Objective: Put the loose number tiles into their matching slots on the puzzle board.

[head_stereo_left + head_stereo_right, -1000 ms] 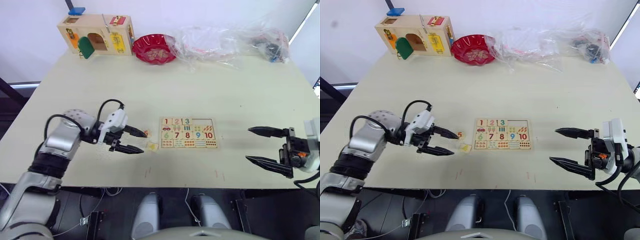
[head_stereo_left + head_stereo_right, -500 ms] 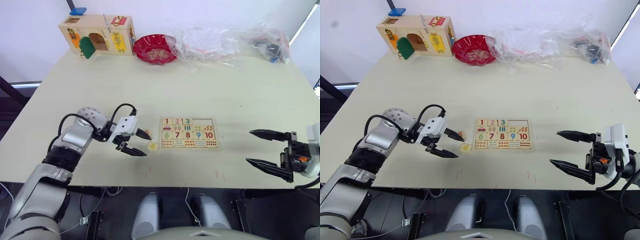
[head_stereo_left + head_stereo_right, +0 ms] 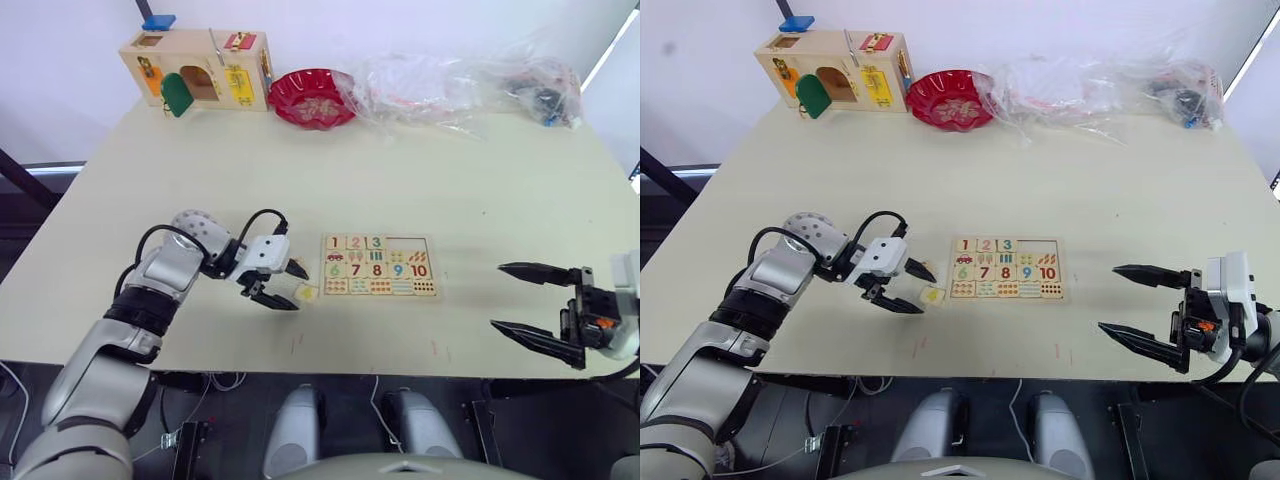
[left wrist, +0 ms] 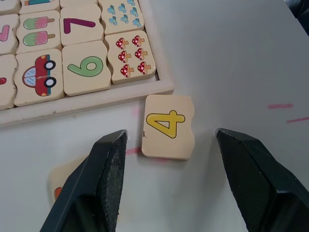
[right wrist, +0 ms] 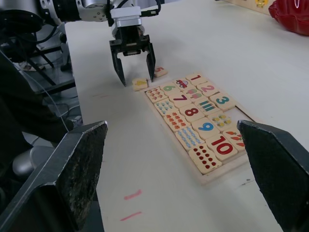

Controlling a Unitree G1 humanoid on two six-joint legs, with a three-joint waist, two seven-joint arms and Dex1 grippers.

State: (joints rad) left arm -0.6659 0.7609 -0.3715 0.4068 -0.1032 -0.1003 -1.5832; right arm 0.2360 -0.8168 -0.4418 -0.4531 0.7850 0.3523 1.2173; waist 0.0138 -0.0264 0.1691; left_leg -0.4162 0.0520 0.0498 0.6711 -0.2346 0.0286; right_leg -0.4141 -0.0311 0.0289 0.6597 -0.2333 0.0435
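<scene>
Left fingers (image 4: 166,159) spread wide around the 4 tile (image 4: 169,126).
Your wrist view reads its digit; tile lies untouched between them, beside the board (image 3: 379,266). Right fingers (image 3: 527,300) open.

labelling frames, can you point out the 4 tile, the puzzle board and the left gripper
4 tile (image 4: 169,126), left wrist view, on its yellow digit.
puzzle board (image 3: 430,245), left eye view, on its empty top-right slots.
left gripper (image 4: 171,159), left wrist view, midway between its fingertips.
</scene>
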